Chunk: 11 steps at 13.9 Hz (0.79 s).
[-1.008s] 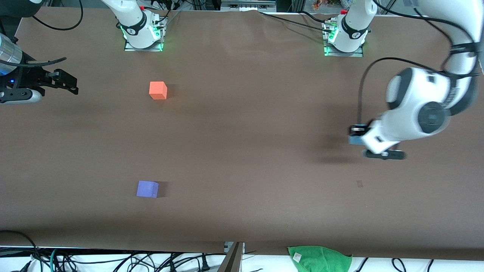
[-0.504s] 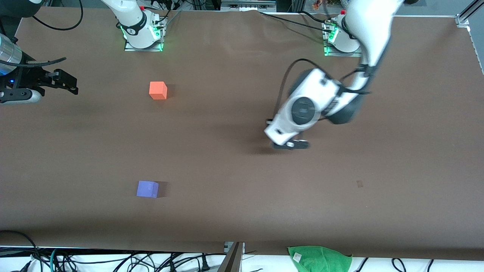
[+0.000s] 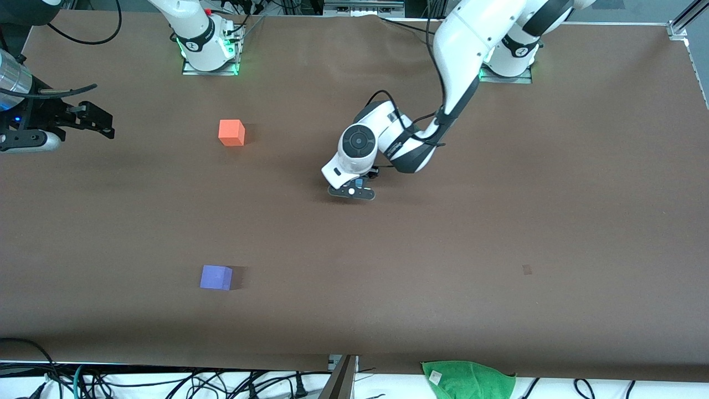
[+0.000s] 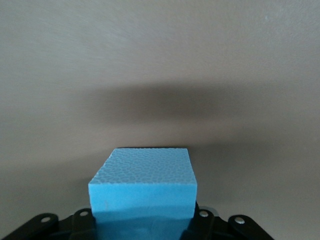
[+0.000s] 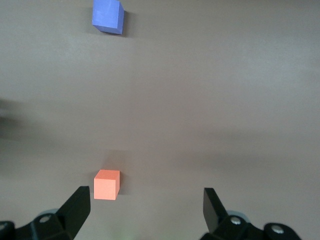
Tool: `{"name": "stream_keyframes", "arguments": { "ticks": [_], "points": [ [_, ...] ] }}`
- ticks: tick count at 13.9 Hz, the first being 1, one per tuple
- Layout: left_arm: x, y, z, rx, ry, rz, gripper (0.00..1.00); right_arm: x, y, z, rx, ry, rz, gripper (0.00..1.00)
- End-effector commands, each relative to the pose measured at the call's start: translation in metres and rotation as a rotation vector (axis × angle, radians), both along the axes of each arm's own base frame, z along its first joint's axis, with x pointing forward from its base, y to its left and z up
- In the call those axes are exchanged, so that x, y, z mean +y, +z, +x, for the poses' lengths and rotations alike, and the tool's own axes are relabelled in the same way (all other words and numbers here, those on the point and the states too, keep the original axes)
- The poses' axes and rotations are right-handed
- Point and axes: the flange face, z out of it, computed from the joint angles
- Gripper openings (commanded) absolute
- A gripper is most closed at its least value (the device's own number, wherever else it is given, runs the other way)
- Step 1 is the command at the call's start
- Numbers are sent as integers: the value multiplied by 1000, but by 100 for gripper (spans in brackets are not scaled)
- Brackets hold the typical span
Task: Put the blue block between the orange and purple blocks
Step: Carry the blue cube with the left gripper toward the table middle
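The blue block [image 4: 143, 187] is being carried farther toward the right arm's end, clamped in the left gripper [image 3: 354, 185] above bare table [image 3: 498, 233]. The transport step is judged under way; next, the carry needs to reach the gap between the orange block [image 3: 231, 133] and purple block [image 3: 216, 277], both well off toward that end. The right gripper [image 5: 147, 207] is waiting, fingers apart, over its table end.

Left gripper [image 3: 351, 187] carried blue block [image 4: 143, 187] toward table middle.

Front view: high, facing both arm bases across the worktop [image 3: 498, 310], taking in its whole surface. Left wrist view: close above the worktop, blue block [image 4: 143, 187] filling the foreground. Right wrist view: higher, sharing the orange block [image 5: 106, 184] and purple block [image 5: 107, 15] with the front view.
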Motion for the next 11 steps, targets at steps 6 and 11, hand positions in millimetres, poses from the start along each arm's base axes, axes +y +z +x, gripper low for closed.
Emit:
{"name": "stream_keyframes", "arguments": {
  "ticks": [6, 11],
  "points": [
    [9, 36, 28, -48, 97, -19, 100, -2, 3, 0, -7, -7, 4, 100],
    [47, 120, 40, 23, 88, 67, 100, 2, 4, 14, -13, -12, 7, 100]
  ]
}}
